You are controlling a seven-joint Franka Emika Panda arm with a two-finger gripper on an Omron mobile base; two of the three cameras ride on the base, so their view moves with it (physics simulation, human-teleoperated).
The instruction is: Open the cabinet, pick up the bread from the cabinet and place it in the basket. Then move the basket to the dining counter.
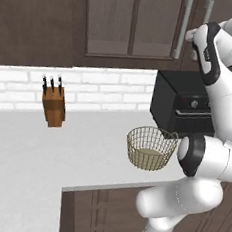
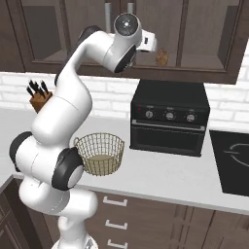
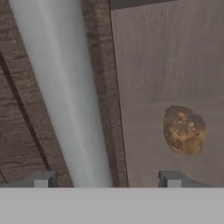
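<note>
Straddling the silver handle (image 3: 65, 96) of the cabinet (image 2: 194, 29), the gripper (image 3: 107, 179) has its jaws wide, not clamped. Bread (image 3: 184, 130), a lumpy golden-brown roll, sits behind the glass door. Basket (image 1: 150, 148), tan wire mesh, stands on the worktop (image 1: 59, 148) beside the black oven (image 2: 170, 116).

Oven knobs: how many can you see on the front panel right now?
3. The knobs sit in a row across the black oven's panel: left, middle, right. No others visible.
</note>
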